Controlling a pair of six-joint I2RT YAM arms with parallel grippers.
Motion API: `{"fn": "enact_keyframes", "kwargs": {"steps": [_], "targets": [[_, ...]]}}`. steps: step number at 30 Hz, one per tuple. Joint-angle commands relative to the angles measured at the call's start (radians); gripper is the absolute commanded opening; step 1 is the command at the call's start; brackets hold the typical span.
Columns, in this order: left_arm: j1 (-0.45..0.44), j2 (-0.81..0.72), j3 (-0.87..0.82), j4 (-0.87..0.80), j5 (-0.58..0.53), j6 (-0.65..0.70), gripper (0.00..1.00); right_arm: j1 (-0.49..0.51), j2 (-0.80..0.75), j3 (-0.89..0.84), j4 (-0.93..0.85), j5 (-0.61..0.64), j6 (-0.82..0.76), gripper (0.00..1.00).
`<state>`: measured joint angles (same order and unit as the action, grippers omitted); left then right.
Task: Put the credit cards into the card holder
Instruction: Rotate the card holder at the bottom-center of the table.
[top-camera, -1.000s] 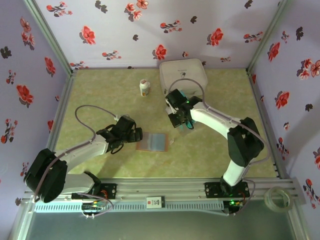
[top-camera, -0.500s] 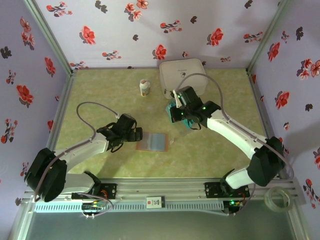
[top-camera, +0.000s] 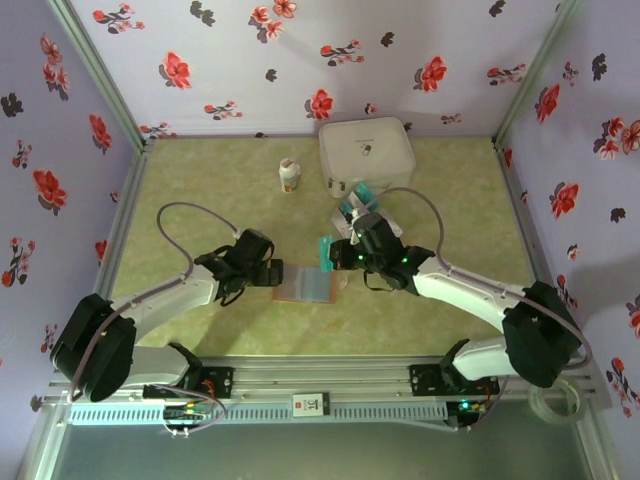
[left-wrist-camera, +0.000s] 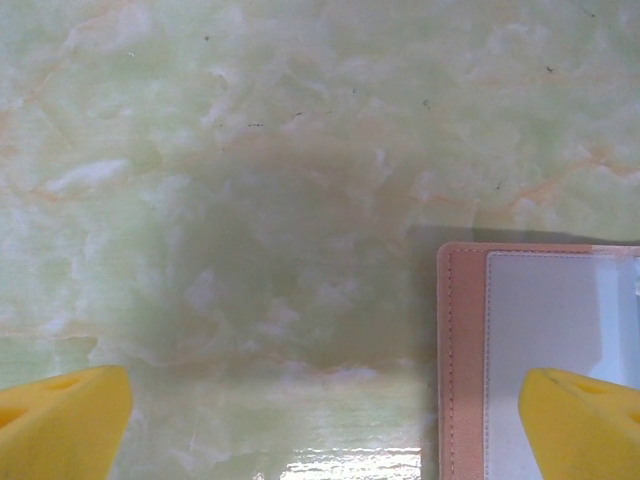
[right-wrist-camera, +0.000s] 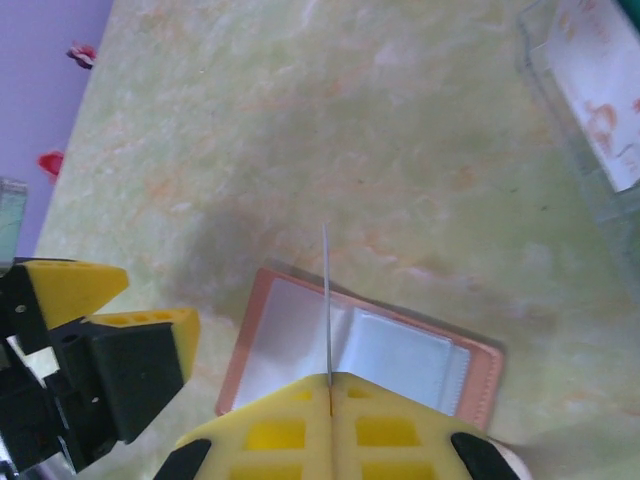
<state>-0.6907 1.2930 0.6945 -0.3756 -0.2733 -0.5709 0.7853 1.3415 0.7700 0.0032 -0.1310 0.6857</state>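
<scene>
The card holder (top-camera: 305, 285) lies open on the table, brown rim up and pale pockets showing (right-wrist-camera: 420, 350). My right gripper (top-camera: 336, 257) hangs just above its right side, shut on one teal credit card (top-camera: 324, 253). That card shows edge-on (right-wrist-camera: 326, 290), standing over the holder's middle fold, from between the yellow fingertips (right-wrist-camera: 300, 400). More teal credit cards (top-camera: 358, 204) lie near the white case. My left gripper (top-camera: 270, 272) rests open at the holder's left edge. Its yellow fingertips (left-wrist-camera: 60, 420) stand wide apart, and the holder's corner (left-wrist-camera: 462, 350) lies by the right one.
A big white rounded case (top-camera: 366, 150) stands at the back centre, with a small white bottle (top-camera: 289, 176) to its left. A clear-walled thing holding a white and red sheet (right-wrist-camera: 600, 110) lies beyond the holder. Flowered walls close in the table on three sides.
My right arm has swung down and left from the white case, carrying the teal card to just above the card holder. The left arm has stayed put.
</scene>
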Motion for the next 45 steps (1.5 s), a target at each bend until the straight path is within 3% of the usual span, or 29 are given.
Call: {"fn": "enact_keyframes", "kwargs": {"steps": [1,7,16,26,45], "targets": [[-0.002,0.016,-0.004,-0.01,-0.005,0.019,1.0,0.038,0.016,-0.038,0.162,0.028,0.092,0.0],[-0.02,0.043,-0.012,0.024,0.034,0.006,1.0,0.067,0.044,-0.109,0.241,0.048,0.134,0.0],[-0.101,0.1,-0.019,0.113,0.082,-0.073,1.0,0.037,-0.066,-0.148,0.071,0.161,0.091,0.0],[-0.165,0.161,-0.017,0.173,0.092,-0.153,1.0,-0.076,-0.173,-0.19,-0.016,0.115,0.05,0.0],[-0.296,0.173,0.012,0.21,0.111,-0.262,1.0,-0.104,-0.123,-0.162,-0.005,0.055,0.025,0.0]]}}
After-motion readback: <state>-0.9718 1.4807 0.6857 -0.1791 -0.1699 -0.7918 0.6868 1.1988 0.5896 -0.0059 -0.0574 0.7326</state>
